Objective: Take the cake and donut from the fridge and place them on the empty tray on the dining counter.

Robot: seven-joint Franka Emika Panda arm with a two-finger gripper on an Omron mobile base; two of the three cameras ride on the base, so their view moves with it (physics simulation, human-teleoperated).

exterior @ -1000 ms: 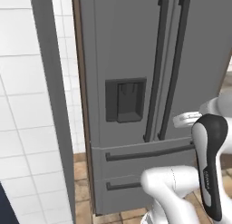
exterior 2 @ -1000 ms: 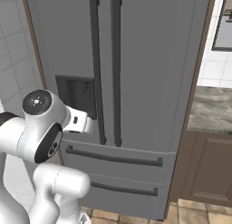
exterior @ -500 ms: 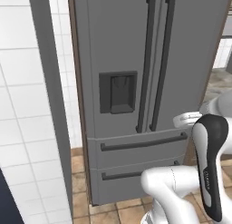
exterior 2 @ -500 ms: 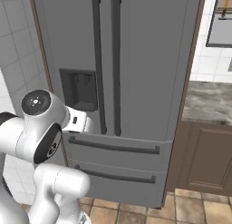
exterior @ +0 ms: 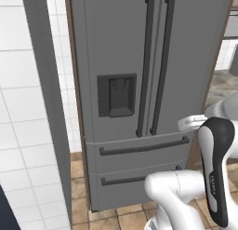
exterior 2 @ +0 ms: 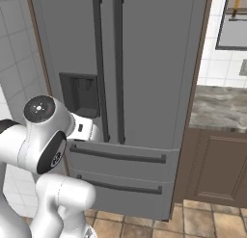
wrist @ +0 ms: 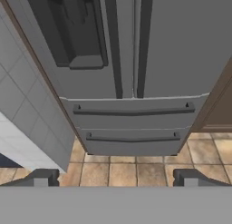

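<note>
The fridge [exterior: 139, 61] stands straight ahead, tall and grey, with both upper doors and both lower drawers shut. Its two dark vertical handles [exterior: 155, 66] meet at the middle, and the dark dispenser recess [exterior: 116, 96] is set in the left door. In the hand view the fridge [wrist: 172, 46] spreads across the picture and my gripper [wrist: 115, 178] is open, well short of the doors, with nothing between its fingertips [wrist: 43, 177]. The cake and the donut are hidden behind the shut doors. The tray and the dining counter are out of view.
A white tiled wall [exterior: 28, 108] and a grey side panel [exterior: 49, 84] stand left of the fridge. To its right is a grey marbled counter [exterior 2: 219, 107] on brown cabinets [exterior 2: 214, 167]. The floor [wrist: 122, 173] is tan tile. Something dark blue [exterior: 4, 210] shows at lower left.
The whole picture has shifted, so the camera has moved with the base: the fridge now sits squarer in both base views. The arm keeps its pose and the gripper stays open.
</note>
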